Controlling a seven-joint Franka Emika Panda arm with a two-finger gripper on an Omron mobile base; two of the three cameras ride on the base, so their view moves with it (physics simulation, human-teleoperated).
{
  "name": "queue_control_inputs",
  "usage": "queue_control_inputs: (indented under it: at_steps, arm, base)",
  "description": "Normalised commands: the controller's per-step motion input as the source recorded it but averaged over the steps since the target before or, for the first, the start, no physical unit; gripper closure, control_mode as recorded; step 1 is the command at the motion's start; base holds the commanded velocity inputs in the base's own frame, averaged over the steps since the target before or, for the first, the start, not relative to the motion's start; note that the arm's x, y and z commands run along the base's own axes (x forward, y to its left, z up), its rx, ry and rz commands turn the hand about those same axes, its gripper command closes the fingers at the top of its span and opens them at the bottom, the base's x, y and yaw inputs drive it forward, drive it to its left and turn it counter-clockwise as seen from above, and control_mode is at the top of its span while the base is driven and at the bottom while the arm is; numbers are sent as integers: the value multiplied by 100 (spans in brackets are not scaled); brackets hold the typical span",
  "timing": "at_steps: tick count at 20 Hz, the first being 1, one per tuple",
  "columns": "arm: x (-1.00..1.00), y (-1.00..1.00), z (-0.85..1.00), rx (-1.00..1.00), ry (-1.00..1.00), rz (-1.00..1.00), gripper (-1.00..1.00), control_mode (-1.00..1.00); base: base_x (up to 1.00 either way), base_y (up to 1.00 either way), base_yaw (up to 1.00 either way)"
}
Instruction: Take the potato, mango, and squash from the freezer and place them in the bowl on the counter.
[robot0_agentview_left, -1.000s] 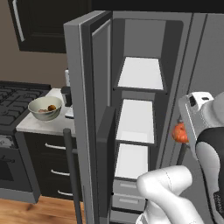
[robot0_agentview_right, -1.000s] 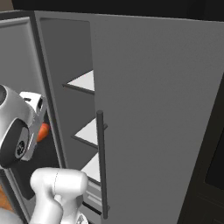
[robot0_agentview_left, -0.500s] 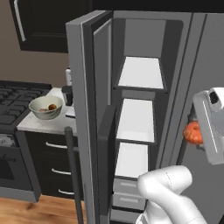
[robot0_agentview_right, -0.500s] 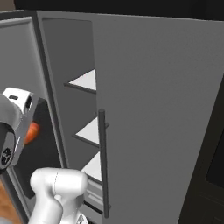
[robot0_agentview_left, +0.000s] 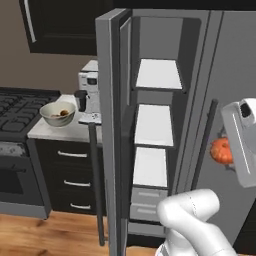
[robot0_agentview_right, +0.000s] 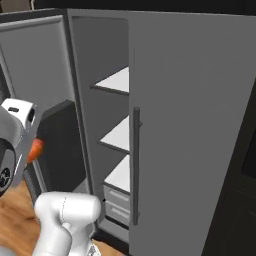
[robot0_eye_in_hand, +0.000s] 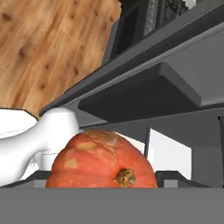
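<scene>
The squash (robot0_eye_in_hand: 101, 161) sits clamped in the gripper (robot0_agentview_left: 231, 152), out in front of the freezer (robot0_agentview_left: 165, 100), clear of its open door (robot0_agentview_left: 111, 125). The bowl (robot0_agentview_left: 58, 114) waits far left on the counter (robot0_agentview_left: 60, 131), well apart from the squash.

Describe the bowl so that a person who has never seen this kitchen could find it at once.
Find the tall grey freezer with its door open; left of it a pale counter tops black drawers. The bowl stands there, between the black stove and the coffee machine. It is the only round, cream-white vessel, with something brownish inside.
</scene>
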Motion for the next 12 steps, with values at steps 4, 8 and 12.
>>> queue_control_inputs:
  at_steps: [4, 8, 12]
  arm:
    - [0, 0, 0, 0, 0, 0, 100, 100]
    - [0, 0, 0, 0, 0, 0, 100, 100]
    - [0, 0, 0, 0, 0, 0, 100, 100]
  base:
    - [-70, 100, 0]
    - [-82, 100, -1]
    - [-81, 100, -7]
